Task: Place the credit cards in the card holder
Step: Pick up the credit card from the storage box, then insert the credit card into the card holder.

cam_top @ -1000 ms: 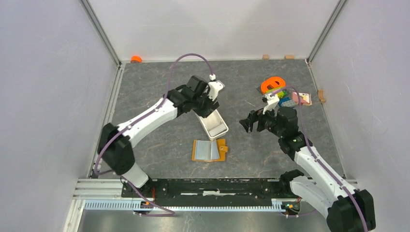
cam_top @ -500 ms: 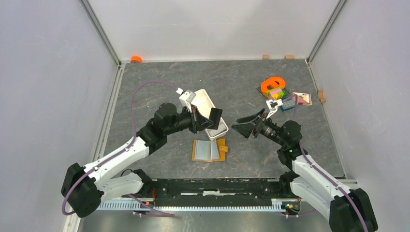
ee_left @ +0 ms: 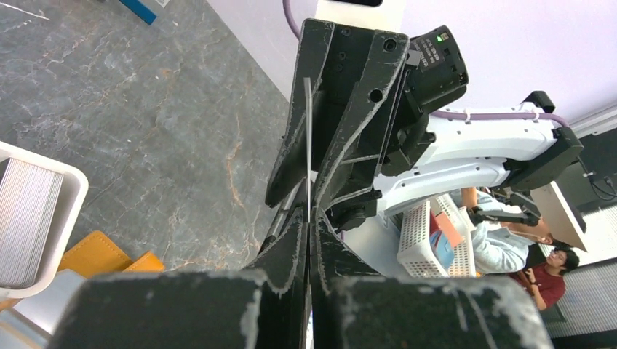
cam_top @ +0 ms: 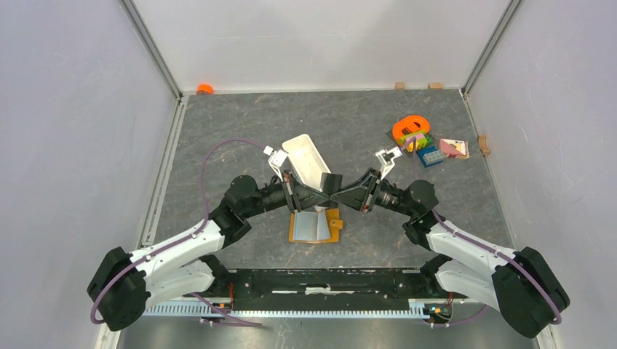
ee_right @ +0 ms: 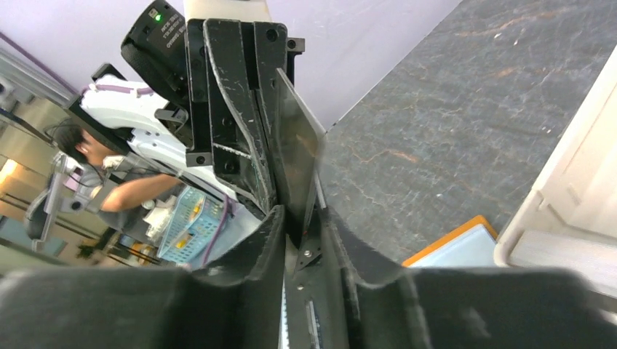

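Note:
A dark credit card [cam_top: 331, 180] hangs edge-up above the open orange-tan card holder [cam_top: 309, 227], which lies flat with pale blue pockets showing. My left gripper [cam_top: 327, 190] is shut on the card's near end; in the left wrist view the card [ee_left: 308, 145] shows as a thin line rising from my left gripper [ee_left: 311, 218]. My right gripper [cam_top: 342, 195] faces it from the right. In the right wrist view my right gripper [ee_right: 302, 218] straddles the card [ee_right: 297, 138], its jaws narrowed but still apart. More credit cards [ee_left: 25, 218] are stacked in the white tray [cam_top: 305, 149].
An orange ring [cam_top: 409, 129] and coloured blocks [cam_top: 436, 154] lie at the back right. A small orange piece [cam_top: 205, 89] sits in the back left corner. Small wooden blocks [cam_top: 399, 86] stand along the back wall. White walls close the table on three sides.
My left arm lifted the card from the tray and swung it to the middle, above the card holder. My right arm moved left to meet it, and its jaws narrowed around the card.

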`<state>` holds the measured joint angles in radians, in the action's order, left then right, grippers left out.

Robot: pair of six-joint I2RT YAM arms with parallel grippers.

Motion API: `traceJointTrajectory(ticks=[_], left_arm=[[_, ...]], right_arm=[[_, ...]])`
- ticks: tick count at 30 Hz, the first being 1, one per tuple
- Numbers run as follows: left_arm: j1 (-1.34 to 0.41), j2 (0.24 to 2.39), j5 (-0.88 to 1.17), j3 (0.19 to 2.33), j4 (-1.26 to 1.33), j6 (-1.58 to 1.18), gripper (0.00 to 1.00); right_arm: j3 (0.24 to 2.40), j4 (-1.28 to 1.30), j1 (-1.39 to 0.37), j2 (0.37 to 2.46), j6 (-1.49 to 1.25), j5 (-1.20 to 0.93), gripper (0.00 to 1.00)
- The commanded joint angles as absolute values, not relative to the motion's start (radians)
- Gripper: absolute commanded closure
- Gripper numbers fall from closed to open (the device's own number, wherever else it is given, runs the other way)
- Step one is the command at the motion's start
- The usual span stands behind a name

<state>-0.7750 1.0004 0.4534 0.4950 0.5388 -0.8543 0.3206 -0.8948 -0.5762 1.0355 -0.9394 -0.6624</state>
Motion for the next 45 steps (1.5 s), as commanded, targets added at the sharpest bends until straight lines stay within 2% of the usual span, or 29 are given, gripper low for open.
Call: traceJointTrajectory(ticks=[1,3,4,8,10,12,15,22,31,45], left_arm=[[-0.780,0.980,0.471,0.472,0.615,-0.900,0.98],[-0.782,0.983,0.480,0.464,0.604,-0.899,0.98],[-0.784,0.981,0.480,0.460,0.586,-0.896,0.94],[-0.785,0.914,0.375,0.477,0.333,-0.802,0.45],[-0.785,0.849,0.242,0.477,0.164,-0.772,0.30],[-0.785,0.794,0.117,0.467,0.024,-0.768,0.26],[-0.786,0.761,0.037,0.445,-0.114,-0.803,0.25],[-0.788,0.835,0.031,0.412,-0.244,-0.828,0.26],[-0.790,0.931,0.042,0.400,-0.235,-0.805,0.25],[-0.792,1.078,0.037,0.402,-0.137,-0.755,0.29]], right_arm=[[0.364,-0.994,-0.588,1.047,-0.961,-0.666,0.81],[0.363,-0.992,-0.591,1.045,-0.962,-0.662,0.97],[0.361,-0.985,-0.591,1.042,-0.961,-0.657,1.00],[0.348,-0.844,-0.596,1.013,-0.927,-0.609,1.00],[0.349,-0.687,-0.607,0.995,-0.884,-0.556,1.00],[0.346,-0.565,-0.628,0.985,-0.855,-0.494,1.00],[0.315,-0.512,-0.674,0.988,-0.871,-0.429,1.00],[0.334,-0.464,-0.809,1.105,-0.920,-0.366,1.00],[0.372,-0.424,-0.845,1.291,-0.974,-0.400,1.00],[0.360,-0.428,-0.805,1.390,-1.031,-0.385,1.00]])
